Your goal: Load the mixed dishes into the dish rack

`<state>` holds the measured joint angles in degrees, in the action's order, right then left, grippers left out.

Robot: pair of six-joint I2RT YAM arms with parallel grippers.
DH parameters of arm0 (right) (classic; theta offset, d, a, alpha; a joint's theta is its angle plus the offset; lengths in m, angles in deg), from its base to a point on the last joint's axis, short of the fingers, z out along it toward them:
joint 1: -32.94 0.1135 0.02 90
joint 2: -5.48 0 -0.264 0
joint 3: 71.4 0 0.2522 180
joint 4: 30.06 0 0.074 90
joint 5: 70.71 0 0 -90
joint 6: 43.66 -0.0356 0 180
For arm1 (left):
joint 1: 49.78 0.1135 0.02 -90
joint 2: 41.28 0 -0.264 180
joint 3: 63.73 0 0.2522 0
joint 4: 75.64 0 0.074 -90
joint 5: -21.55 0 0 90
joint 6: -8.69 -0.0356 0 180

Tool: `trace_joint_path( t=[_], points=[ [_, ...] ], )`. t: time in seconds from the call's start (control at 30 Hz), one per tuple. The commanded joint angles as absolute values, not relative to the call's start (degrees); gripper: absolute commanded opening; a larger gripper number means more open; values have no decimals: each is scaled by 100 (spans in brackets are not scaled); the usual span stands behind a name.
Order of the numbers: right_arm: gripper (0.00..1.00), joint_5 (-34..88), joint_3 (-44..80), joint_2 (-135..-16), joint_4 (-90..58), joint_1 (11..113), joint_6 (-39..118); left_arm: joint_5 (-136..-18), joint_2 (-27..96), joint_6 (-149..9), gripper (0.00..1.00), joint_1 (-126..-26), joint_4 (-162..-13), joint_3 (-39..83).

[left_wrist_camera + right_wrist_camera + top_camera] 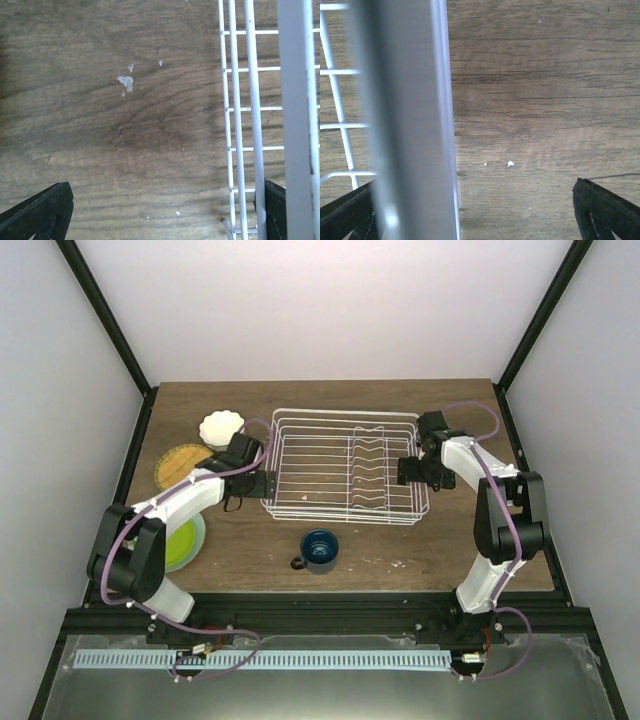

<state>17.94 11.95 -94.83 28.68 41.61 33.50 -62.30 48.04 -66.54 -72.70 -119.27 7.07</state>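
Dish rack (370,468) (white wire, mid-counter (420,560), no dish in it yet); left pincer (258,485) at its left wall, right pincer (408,468) astride its right rim, both spread apart, likely to steady or shift it; dark blue mug (319,550) before it; cream scalloped bowl (222,428) left of it, unloaded.

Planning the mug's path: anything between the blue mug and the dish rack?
Nothing visible. Only bare table lies between the dark blue mug and the near wall of the white wire dish rack, and the rack holds no dishes. The left gripper and right gripper sit at the rack's ends, off that line.
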Motion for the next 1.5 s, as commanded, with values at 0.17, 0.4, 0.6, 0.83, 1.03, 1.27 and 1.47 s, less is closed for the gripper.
trace_joint_path(
  t=[0.17,0.4,0.6,0.83,1.03,1.27,1.47],
  points=[
    [100,1858,1457,-9825,2952,4364,3369,-6076,4229,-6389,100,-7240,-12262,185],
    [100,1837,1530,-9871,3047,4620,3306,-5950,4011,-6323,100,-7167,-12311,-40],
    [100,1946,1320,-9820,3073,4803,3149,-5803,3980,-6356,100,-7054,-12331,-59],
    [100,1974,1058,-9722,3089,5052,2956,-5740,3817,-6453,100,-7017,-12431,-181],
    [100,1973,819,-9614,3124,5152,2857,-5729,3633,-6442,100,-6993,-12598,-372],
    [100,1973,514,-9497,3138,5232,2756,-5892,3460,-6334,100,-6965,-12608,-489],
    [100,1977,355,-9433,3152,5273,2662,-6022,3354,-6176,100,-6964,-12722,-548]
  ],
)
